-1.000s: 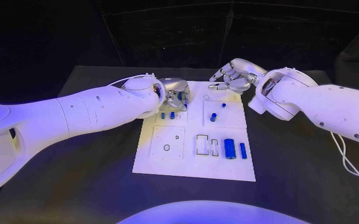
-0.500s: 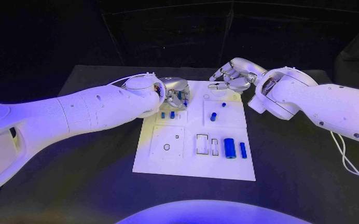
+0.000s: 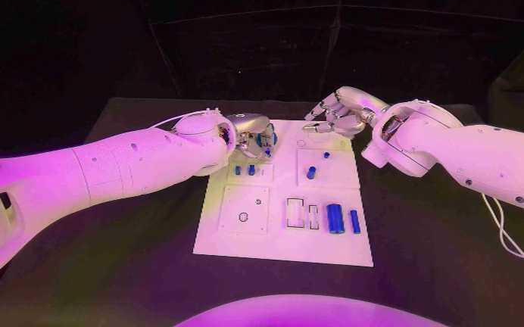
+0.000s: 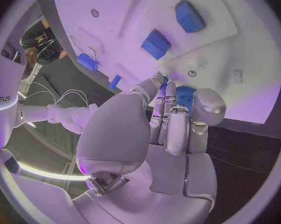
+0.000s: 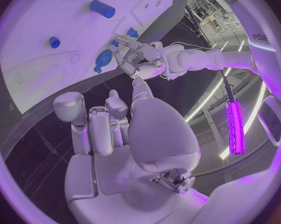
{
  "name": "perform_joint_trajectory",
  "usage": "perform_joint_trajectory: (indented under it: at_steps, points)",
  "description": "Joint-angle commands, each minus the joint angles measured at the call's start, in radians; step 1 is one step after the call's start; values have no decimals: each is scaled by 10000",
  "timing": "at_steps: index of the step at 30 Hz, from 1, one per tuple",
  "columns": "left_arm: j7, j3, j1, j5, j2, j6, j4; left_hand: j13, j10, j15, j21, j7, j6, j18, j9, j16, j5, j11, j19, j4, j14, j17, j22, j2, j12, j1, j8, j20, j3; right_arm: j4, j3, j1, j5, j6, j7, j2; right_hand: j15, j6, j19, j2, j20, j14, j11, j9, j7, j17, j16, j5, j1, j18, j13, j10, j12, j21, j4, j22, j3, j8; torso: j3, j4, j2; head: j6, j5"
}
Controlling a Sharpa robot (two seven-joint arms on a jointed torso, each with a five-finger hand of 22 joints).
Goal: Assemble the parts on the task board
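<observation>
Blue part (image 4: 185, 95) pinched in the left hand (image 3: 254, 135) over the board's (image 3: 284, 247) far-left corner; right hand (image 3: 341, 115), loosely spread and empty, hovers far-right.

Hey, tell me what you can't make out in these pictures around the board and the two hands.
- Head view: left hand covers the task board corner beneath it.
- Left wrist view: the blue part is mostly hidden by the fingers; shape unclear.
- Head view: right hand fingers curl in; contents too small to tell.
</observation>
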Motion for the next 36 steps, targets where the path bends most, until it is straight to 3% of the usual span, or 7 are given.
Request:
perform_joint_trajectory:
  at_steps: [1, 4, 7, 13, 18, 29, 36]
  points:
    - [239, 143, 41, 304, -161, -635, 242, -16, 86, -65, 84, 17, 104, -142, 10, 47, 1, -16, 59, 1, 139, 10, 76, 14, -59, -110, -77, -35, 100, -10, 5, 19, 21, -62, 95, -7, -34, -36, 31, 90, -31, 478, -1, 1, -28, 62, -37, 47, 8, 139, 10, 15, 34, -29, -23, 10, -48, 61, -7, 5, 2, 45, -20]
    - [257, 309, 48, 540, -395, -716, 493, -21, 123, -66, 134, 19, 133, -148, 11, 45, 1, -16, 70, -20, 142, -13, 130, -21, -103, -146, -106, -37, 162, -19, 5, 19, 21, -63, 94, -19, -34, -36, 31, 90, -31, 478, -1, 1, -28, 62, -37, 47, 8, 139, 10, 15, 34, -29, -23, 10, -48, 61, -15, 20, 4, 61, -30]
    - [259, 395, 61, 706, -683, -760, 767, -22, 142, -66, 149, 20, 149, -150, 13, 43, 1, -17, 72, -28, 143, -25, 148, -34, -121, -164, -117, -38, 187, -20, 5, 19, 21, -65, 89, -32, -34, -36, 31, 90, -31, 478, -1, 1, -28, 62, -37, 47, 8, 139, 10, 15, 34, -29, -23, 10, -48, 61, -9, 18, 2, 72, -21]
    - [82, 456, 79, 849, -1358, -624, 1266, -22, 213, -71, 237, 15, 208, -164, 19, 43, -1, -23, 91, -46, 152, -53, 244, -92, -175, -238, -149, -41, 252, 24, 5, 19, 21, -59, 45, -73, -34, -36, 31, 90, -31, 478, -1, 1, -28, 62, -37, 47, 8, 139, 10, 15, 34, -29, -23, 10, -48, 61, -2, 16, 8, 106, -59]
    - [-29, 462, 81, 873, -1658, -373, 1368, -25, 242, -72, 257, 7, 227, -166, 19, 39, -3, -23, 88, -36, 154, -76, 273, -150, -222, -322, -182, -42, 267, 34, 5, 19, 21, -46, 14, -79, -34, -36, 31, 90, -31, 478, -1, 1, -28, 62, -37, 47, 8, 139, 10, 15, 34, -29, -23, 10, -48, 61, -5, 8, 11, 72, -20]
    - [-14, 448, -35, 882, -1569, -50, 962, -27, 252, -73, 258, -2, 232, -165, 18, 33, -1, -25, 81, -35, 151, -97, 280, -184, -255, -363, -205, -41, 280, 25, 4, 18, 21, -41, 6, -82, -34, -36, 31, 90, -31, 478, -1, 1, -28, 62, -37, 47, 8, 139, 10, 15, 34, -29, -23, 10, -48, 61, -3, -25, 15, 37, 36]
    - [17, 443, -174, 882, -1450, 78, 716, -30, 255, -73, 253, -4, 229, -163, 15, 27, 1, -25, 73, -35, 147, -115, 279, -209, -279, -391, -225, -42, 290, 20, 4, 18, 21, -90, -25, -78, -36, -24, 28, 105, -33, 477, -4, 4, -32, 51, -48, 79, 23, 142, 1, 10, 30, -39, -23, -6, -61, 73, 1, -8, 12, 3, 16]
